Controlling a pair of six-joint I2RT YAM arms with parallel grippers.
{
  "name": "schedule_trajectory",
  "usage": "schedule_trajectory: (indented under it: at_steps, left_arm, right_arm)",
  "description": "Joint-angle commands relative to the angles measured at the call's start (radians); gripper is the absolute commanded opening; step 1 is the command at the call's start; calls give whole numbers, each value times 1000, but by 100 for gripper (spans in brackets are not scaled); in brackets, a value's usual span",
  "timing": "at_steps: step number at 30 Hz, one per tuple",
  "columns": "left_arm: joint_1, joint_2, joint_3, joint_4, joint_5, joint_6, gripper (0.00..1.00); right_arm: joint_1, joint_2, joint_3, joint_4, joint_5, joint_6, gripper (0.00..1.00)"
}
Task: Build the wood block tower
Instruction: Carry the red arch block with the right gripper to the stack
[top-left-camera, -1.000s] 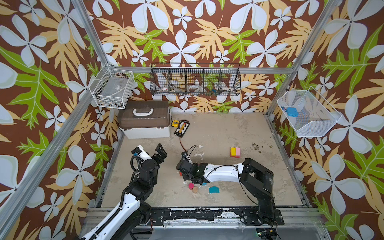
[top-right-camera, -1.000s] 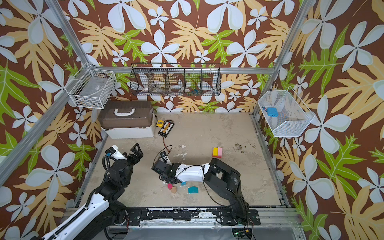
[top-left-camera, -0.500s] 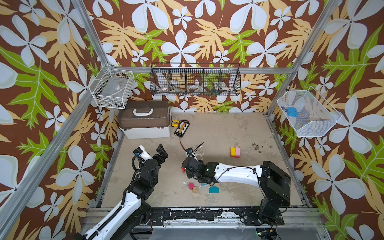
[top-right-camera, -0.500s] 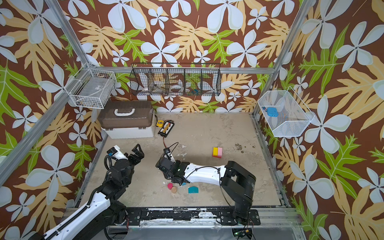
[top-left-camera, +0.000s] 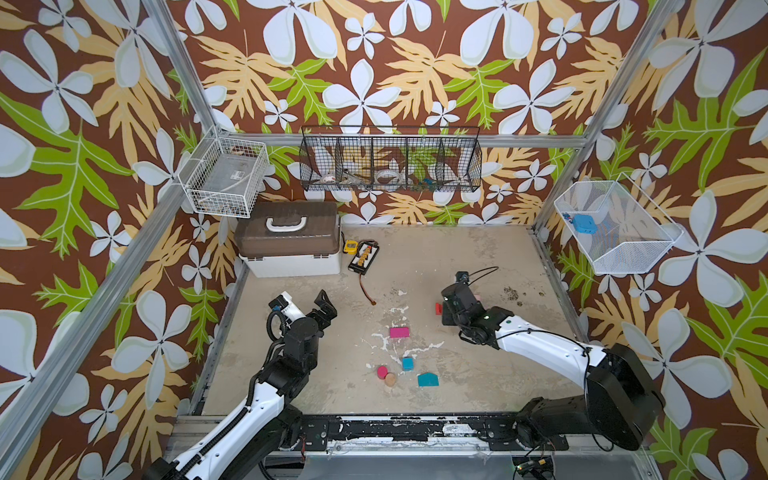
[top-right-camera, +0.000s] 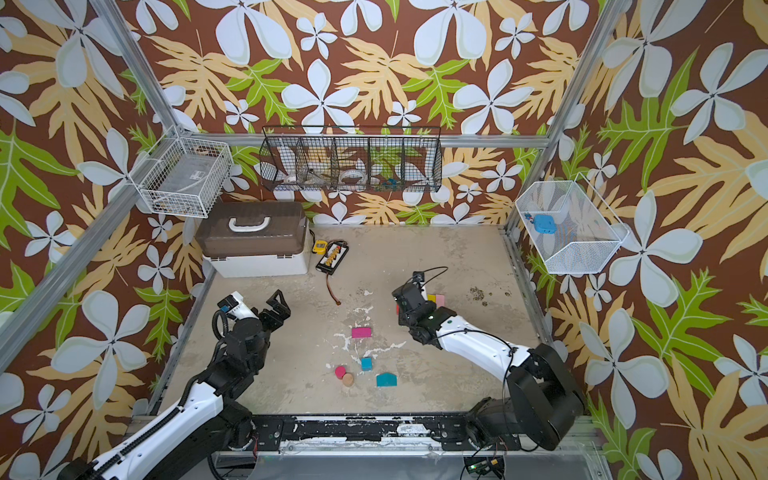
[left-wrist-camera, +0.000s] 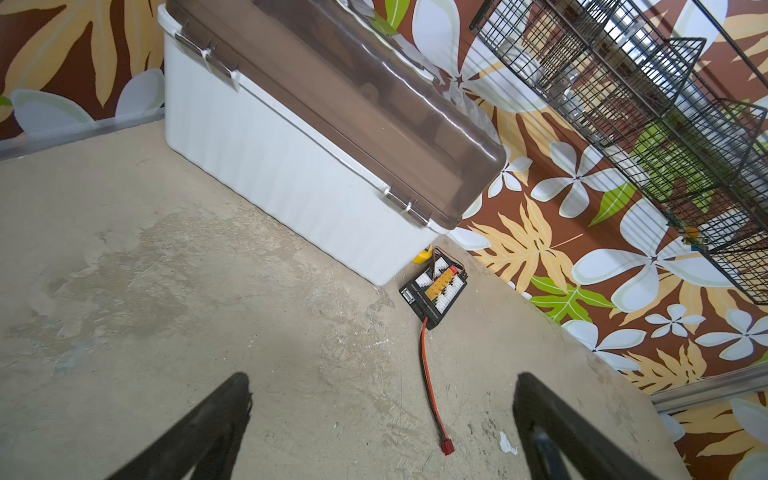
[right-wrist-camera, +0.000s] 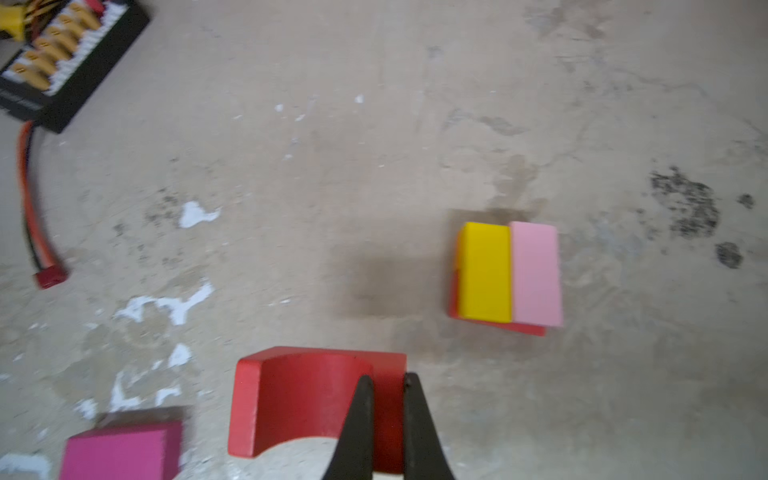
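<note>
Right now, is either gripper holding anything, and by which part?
The right gripper pinches the red arch block by one of its legs. The left gripper is open, holding nothing.

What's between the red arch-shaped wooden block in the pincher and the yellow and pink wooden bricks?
Nothing. The right wrist view shows only bare, stained floor between the red arch-shaped wooden block and the yellow and pink wooden bricks.

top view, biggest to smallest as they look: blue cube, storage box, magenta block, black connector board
1. storage box
2. black connector board
3. magenta block
4. blue cube
</note>
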Motion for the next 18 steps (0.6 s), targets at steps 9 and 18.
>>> schedule_trajectory:
  at_steps: [9, 18]
  left_arm:
    - [1, 12, 13, 25, 13, 2, 100]
    - [2, -5, 9, 14, 11, 3, 100]
  right_arm:
    - [-284, -72, -44, 21, -129, -115, 0]
    - [-316, -42, -57, 59, -129, -135, 0]
